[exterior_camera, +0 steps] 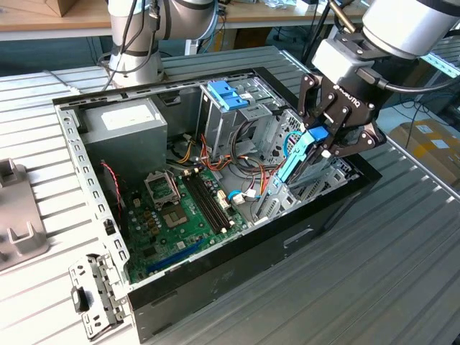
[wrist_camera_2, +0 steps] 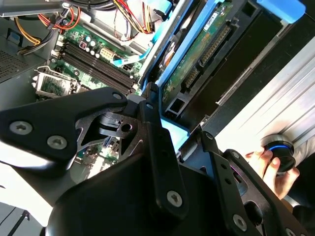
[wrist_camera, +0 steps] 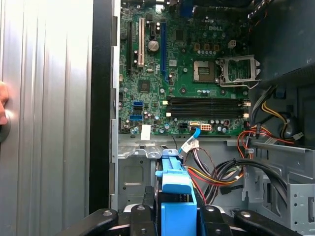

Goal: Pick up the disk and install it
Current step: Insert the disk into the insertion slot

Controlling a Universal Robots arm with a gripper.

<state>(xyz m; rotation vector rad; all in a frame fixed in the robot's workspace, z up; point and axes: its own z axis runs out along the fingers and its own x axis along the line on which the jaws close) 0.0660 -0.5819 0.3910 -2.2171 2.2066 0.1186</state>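
Black gripper (exterior_camera: 327, 140) clamped on the silver-grey hard disk in its light-blue plastic frame (exterior_camera: 300, 157), tilted over the open grey computer case (exterior_camera: 215, 273) at exterior view's right. Green motherboard (wrist_camera: 187, 88) inside. Fingertips (wrist_camera_2: 268, 164) on a knob, second wrist view's lower right.

**Ribbed metal tabletop and what rests on it**

The tabletop (exterior_camera: 402, 266) is a grey metal surface of parallel ribbed slats, filling the lower right of the exterior view. An open black computer case (exterior_camera: 237, 262) lies on it at centre frame. At the left edge sits a grey moulded bracket (exterior_camera: 18, 215); at lower left, a perforated metal plate (exterior_camera: 97, 295) lies just beside the case.
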